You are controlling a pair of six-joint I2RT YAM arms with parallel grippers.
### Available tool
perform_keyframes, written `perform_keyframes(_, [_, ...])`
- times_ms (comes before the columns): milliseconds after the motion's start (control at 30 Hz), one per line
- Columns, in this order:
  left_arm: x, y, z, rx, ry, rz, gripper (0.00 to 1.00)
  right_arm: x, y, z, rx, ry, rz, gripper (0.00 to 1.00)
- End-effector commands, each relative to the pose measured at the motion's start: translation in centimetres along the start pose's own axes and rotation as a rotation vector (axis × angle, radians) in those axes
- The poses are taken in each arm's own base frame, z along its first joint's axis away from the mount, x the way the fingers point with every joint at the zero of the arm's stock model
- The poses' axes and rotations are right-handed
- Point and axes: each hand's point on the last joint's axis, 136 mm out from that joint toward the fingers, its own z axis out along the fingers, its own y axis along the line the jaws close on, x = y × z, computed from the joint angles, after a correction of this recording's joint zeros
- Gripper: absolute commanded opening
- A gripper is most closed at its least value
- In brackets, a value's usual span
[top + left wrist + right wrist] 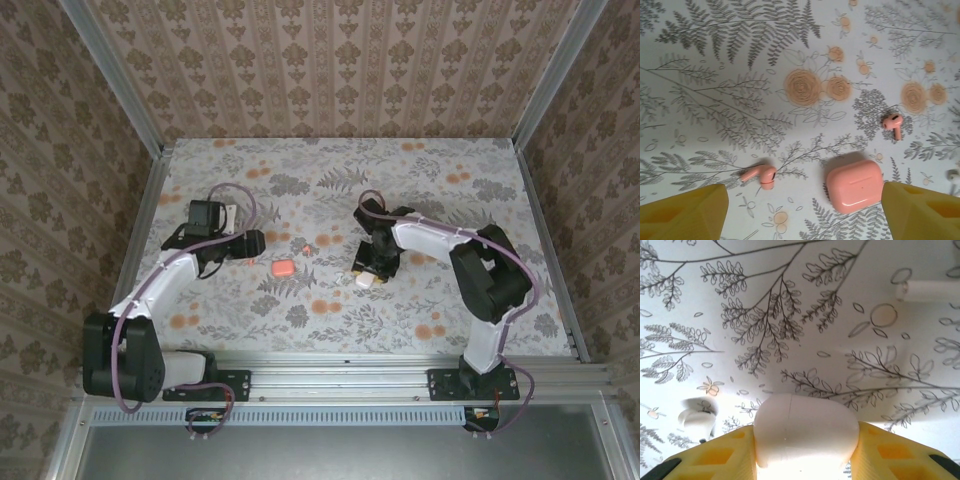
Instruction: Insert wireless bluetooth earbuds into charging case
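Note:
A coral-pink charging case (854,185) lies closed on the flowered table (715,60), just inside the right finger of my left gripper (802,220). That gripper is open and hovers above it, holding nothing. One pink earbud (760,175) lies left of the case and another pink earbud (893,124) beyond it to the right. From above, the pink case (282,268) sits beside the left gripper (250,245). My right gripper (805,440) is shut on a closed white charging case (805,432), seen from above as a white case (366,281) under the right gripper (372,265). A white earbud (697,420) lies to its left.
A white rod-like thing lies further off at the upper right of the right wrist view. A white bud (953,175) peeks in at the left wrist view's right edge. Patterned walls (330,70) close in the table on three sides.

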Motion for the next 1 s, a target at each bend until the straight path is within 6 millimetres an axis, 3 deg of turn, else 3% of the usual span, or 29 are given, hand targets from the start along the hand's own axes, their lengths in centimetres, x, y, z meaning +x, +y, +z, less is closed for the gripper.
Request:
perform_keyframes(0, [-1.1,-2.3,-0.3,0.133,-0.084,0.009,0.81,-1.0,1.6,-1.7,-0.115,-0.100,0.026,0.44])
perform_keyframes(167, [-1.5,-5.0,-1.0,0.266,-0.209,0.106,0.79,-1.7,3.9,-4.3,-0.318,-0.215,0.031,0.44])
perform_keyframes(300, [-1.9,-8.1,-2.3,0.368,-0.393,0.302,0.72,-2.3,5.8,-7.5,-0.515,-0.317,0.034,0.44])
perform_keyframes(467, [-0.6,-11.9,-3.2,0.461,-0.495,0.524,0.70,-2.7,8.3,-11.6,-0.723,-0.406,0.021,0.45])
perform_keyframes(633, [1.2,-15.7,-3.6,0.574,-0.509,0.692,0.66,-2.5,10.6,-14.1,-0.903,-0.431,0.014,0.45])
perform_keyframes(700, [1.5,-16.5,-3.9,0.601,-0.533,0.717,0.66,-2.4,11.0,-14.6,-0.921,-0.441,-0.003,0.45])
perform_keyframes(767, [1.5,-17.1,-4.1,0.621,-0.544,0.730,0.66,-1.8,11.6,-16.3,-0.962,-0.462,-0.035,0.45])
perform_keyframes(967, [0.9,-18.3,-4.5,0.659,-0.578,0.724,0.65,-0.3,12.8,-17.3,-1.025,-0.459,-0.087,0.46])
